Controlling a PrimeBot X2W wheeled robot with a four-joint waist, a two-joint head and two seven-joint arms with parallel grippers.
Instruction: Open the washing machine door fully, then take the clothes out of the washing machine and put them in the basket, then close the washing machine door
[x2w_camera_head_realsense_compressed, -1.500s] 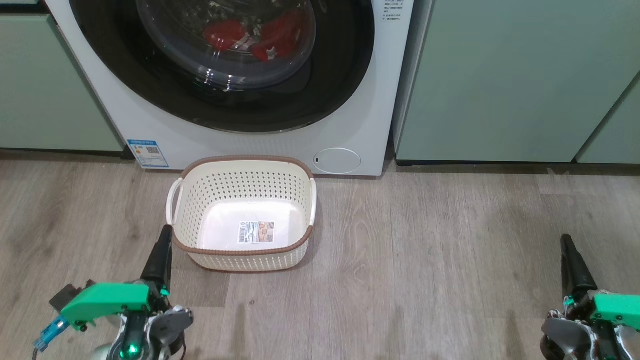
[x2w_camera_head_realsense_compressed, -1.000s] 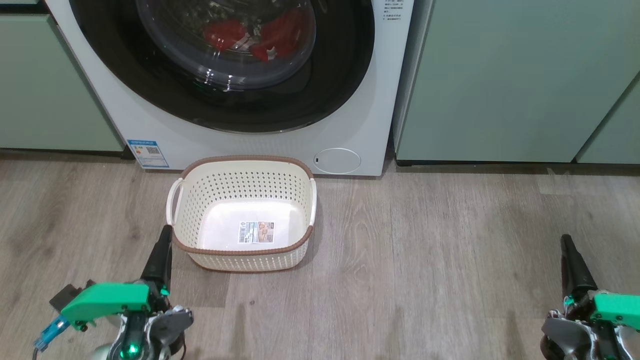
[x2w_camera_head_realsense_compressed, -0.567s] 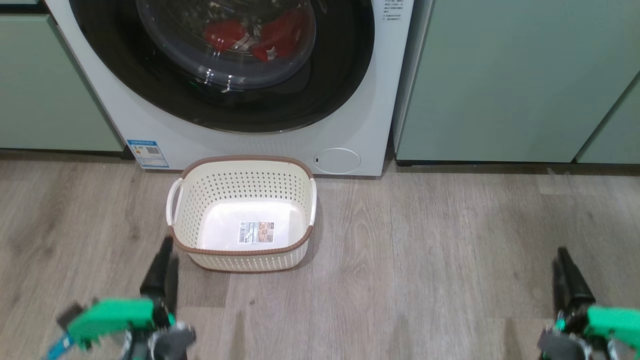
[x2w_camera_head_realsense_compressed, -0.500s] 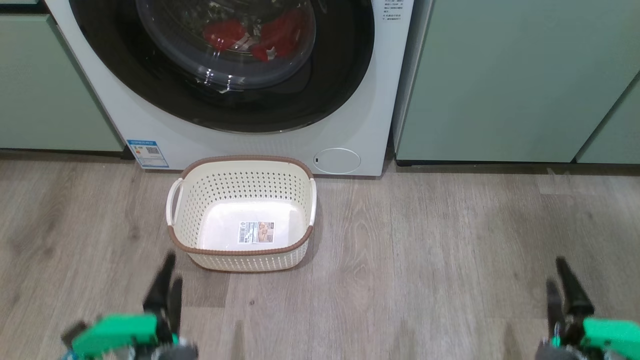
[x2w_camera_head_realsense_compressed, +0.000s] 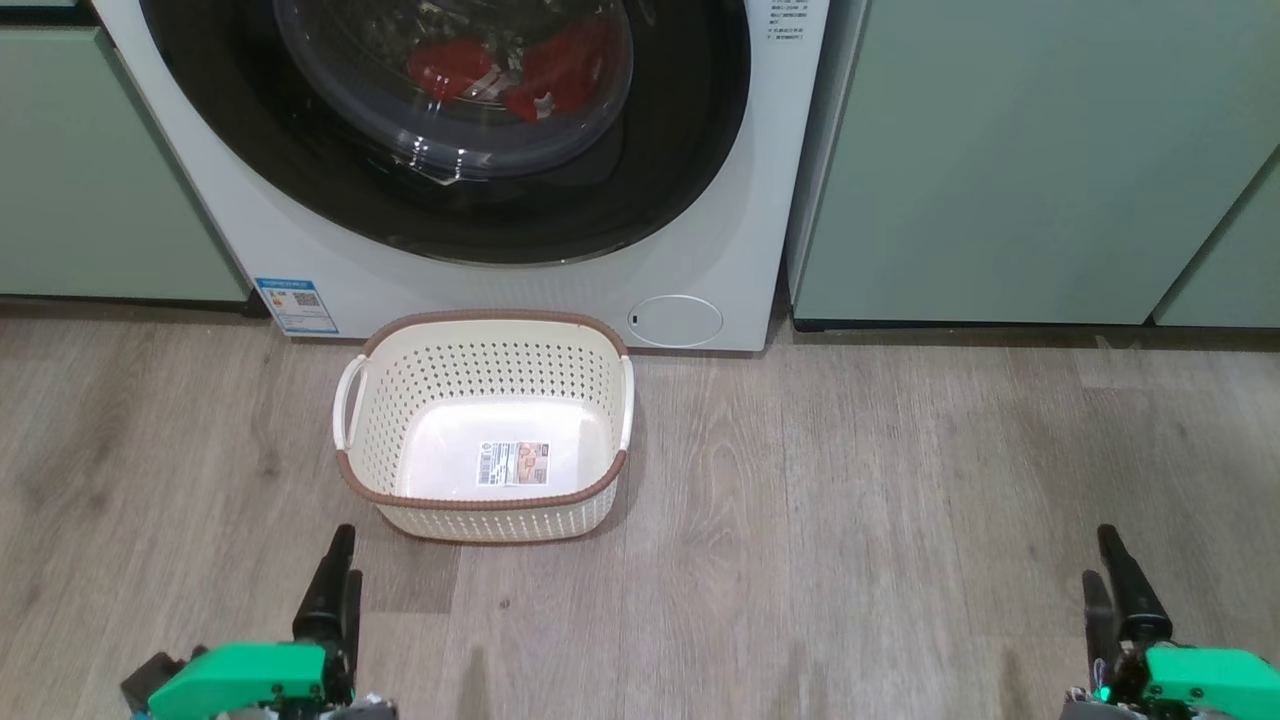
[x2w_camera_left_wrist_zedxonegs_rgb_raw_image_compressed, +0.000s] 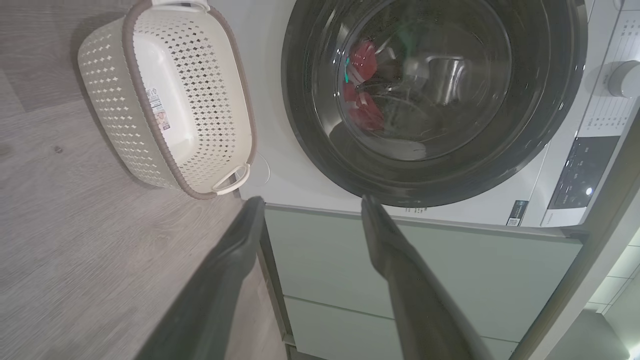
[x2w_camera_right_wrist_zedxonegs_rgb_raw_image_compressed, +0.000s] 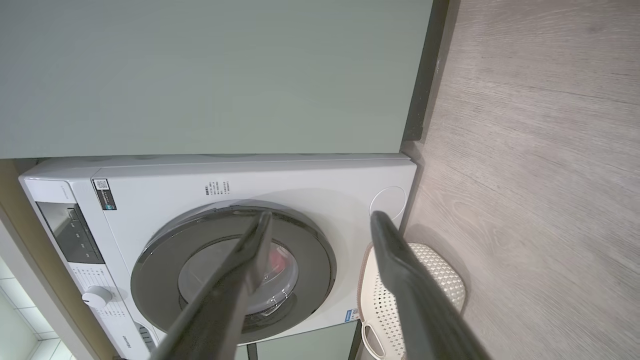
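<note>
At 12 o'clock in the head view: washing machine door (x2w_camera_head_realsense_compressed: 660, 170) shut on the white washing machine (x2w_camera_head_realsense_compressed: 720, 260), red clothes (x2w_camera_head_realsense_compressed: 450, 65) behind its window. Just below, at centre: empty cream basket (x2w_camera_head_realsense_compressed: 480, 500), set close against the front, likely for a short drop. At 7 and 5 o'clock: left gripper (x2w_camera_left_wrist_zedxonegs_rgb_raw_image_compressed: 312, 200) and right gripper (x2w_camera_right_wrist_zedxonegs_rgb_raw_image_compressed: 322, 215), low, jaws apart, holding nothing, readied for the door. Door handle hard to make out.

Head view: top edge cut off the washing machine door (x2w_camera_head_realsense_compressed: 690, 150). The clothes (x2w_camera_head_realsense_compressed: 450, 65) showed only partly, through reflections. Print on the label (x2w_camera_head_realsense_compressed: 512, 464) in the basket (x2w_camera_head_realsense_compressed: 480, 370) was unreadably small.
</note>
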